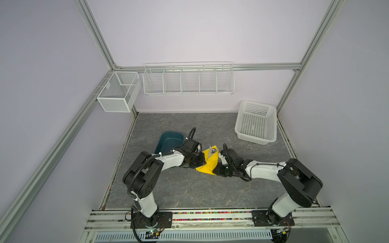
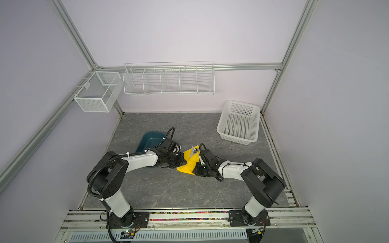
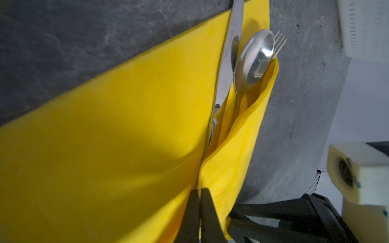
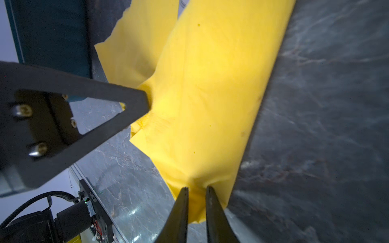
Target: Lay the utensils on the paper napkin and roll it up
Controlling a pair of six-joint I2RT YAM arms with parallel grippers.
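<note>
The grey surface [image 1: 189, 189] carries the napkin [image 3: 126, 126] near its middle, between my two arms. Most of the sheet lies flat, with one side folded up over the handles of the utensils [image 1: 213, 151]. My left gripper [image 3: 199, 190] is pinched together on that fold. My right gripper [image 4: 197, 187] has its tips nearly together with the puckered end of the wrap between them, so I judge both are clamped on paper, not metal.

The paper is thin. If my two arms pull apart or turn at different rates, it could tear at either pinch, where it is crumpled. The knife [image 3: 229, 63] lies along the open crease with its blade uncovered, so a loose first turn could leave it outside the roll. The spoon [image 3: 255, 56] and the fork [image 3: 280, 40] poke out past the far edge, and if I tilt the bundle they could slide out onto the surface.

The wire rack [image 1: 188, 79] on the back wall looks empty in every compartment. The white basket [image 1: 255, 109] in the far right corner holds nothing. I see nothing in the mesh box [image 1: 117, 92] on the left wall. The teal tub [image 1: 168, 138] sits just behind my left arm and is partly hidden; the part that shows is empty.
</note>
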